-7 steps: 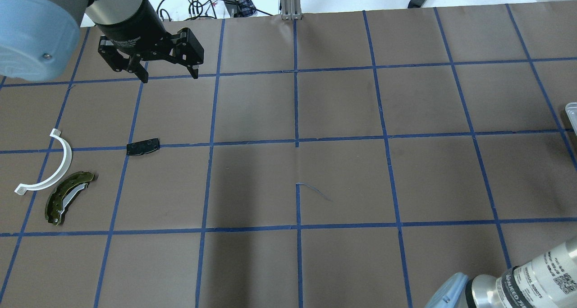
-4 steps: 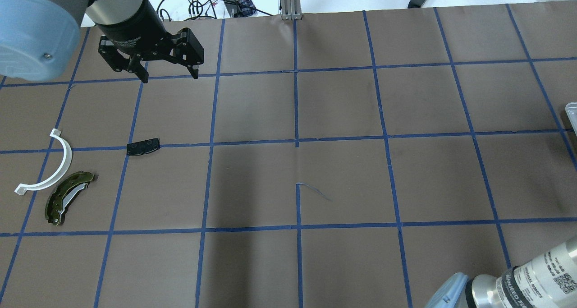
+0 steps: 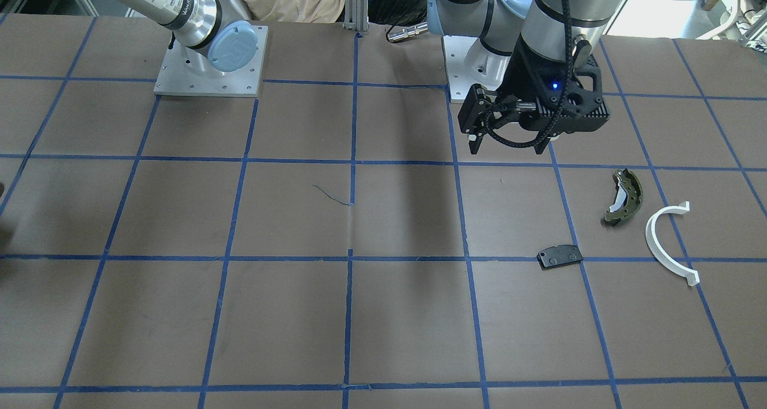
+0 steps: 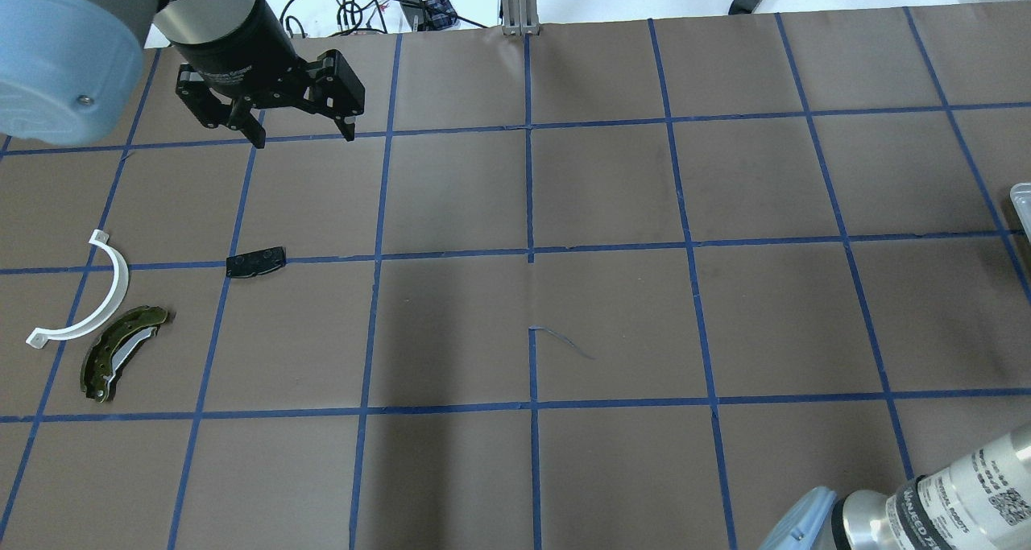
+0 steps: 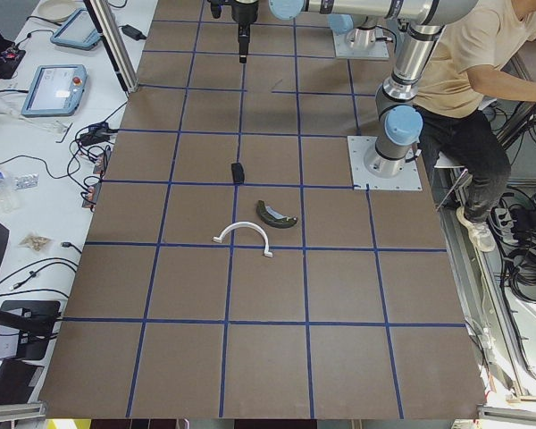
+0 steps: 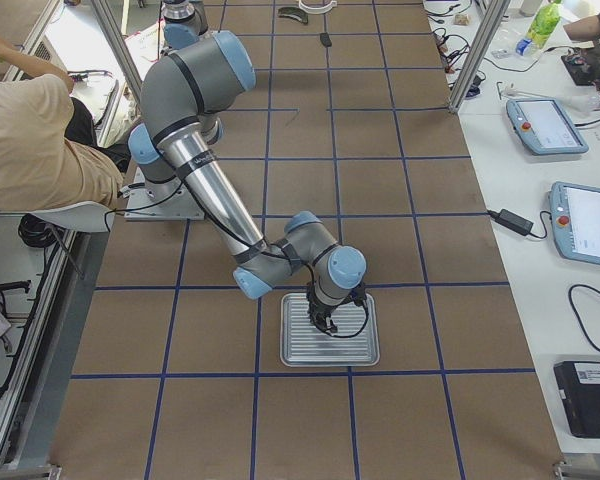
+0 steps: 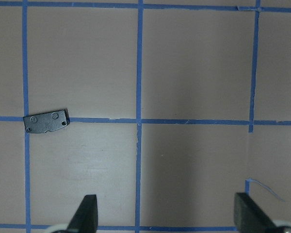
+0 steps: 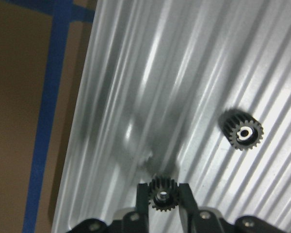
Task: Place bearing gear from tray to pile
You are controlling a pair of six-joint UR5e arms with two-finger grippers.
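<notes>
We see the right gripper [image 8: 163, 190] clamped on one bearing gear [image 8: 161, 198], just above the ribbed tray [image 8: 136, 73]. A second gear [image 8: 241, 130] lies apart on it. The left gripper [image 4: 304, 139] hangs wide open. The label [image 4: 966, 485] on the right arm is too small to read.

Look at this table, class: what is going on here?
The right gripper is down in the tray, shut on a small gear; a second gear lies loose beside it. The left gripper hangs open and empty above the table on the side of the pile: a shoe, a half-ring and a plate. No gear has reached the pile yet.
</notes>
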